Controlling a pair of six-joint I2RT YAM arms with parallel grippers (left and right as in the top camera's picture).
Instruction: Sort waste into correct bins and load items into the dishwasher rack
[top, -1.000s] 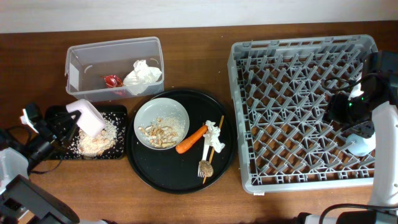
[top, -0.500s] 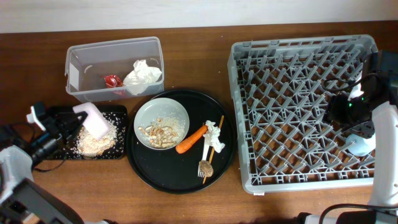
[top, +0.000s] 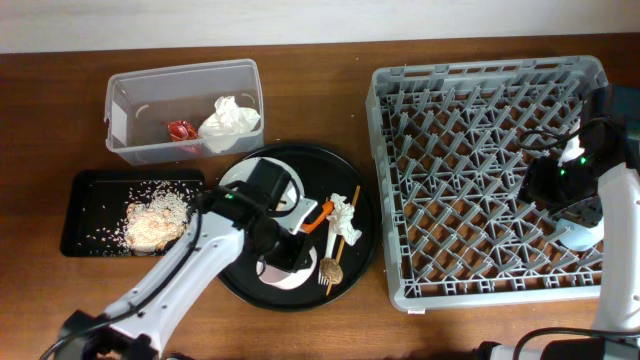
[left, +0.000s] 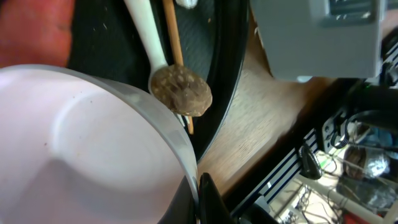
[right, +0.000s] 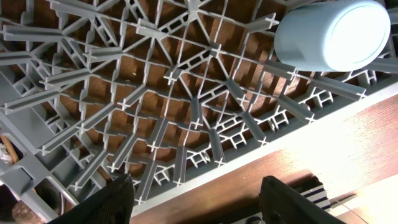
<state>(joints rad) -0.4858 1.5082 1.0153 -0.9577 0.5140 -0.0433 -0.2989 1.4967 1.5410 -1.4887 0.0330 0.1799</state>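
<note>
My left gripper (top: 288, 252) is shut on the rim of the cream-pink bowl (top: 280, 272), over the front of the big round black tray (top: 365, 240). In the left wrist view the jaws (left: 198, 200) pinch the bowl's edge (left: 81, 143) beside the brown lump (left: 181, 90), the fork handle (left: 146, 37) and a chopstick (left: 174, 43). My arm partly hides the pale plate (top: 288, 192). The carrot (top: 318, 215) and a napkin (top: 343, 213) lie beside it. My right gripper (right: 205, 199) is open over the rack (top: 470, 150), near the light blue cup (right: 329, 34).
The clear tub (top: 150, 100) at the back left holds a red wrapper (top: 180, 128) and a napkin (top: 230, 118). The shallow black tray (top: 90, 200) holds beige food scraps (top: 155, 222). The white cup is not in view.
My left arm has swung right, from over the shallow black tray to the round tray, carrying the bowl with it. The right arm has not moved.
</note>
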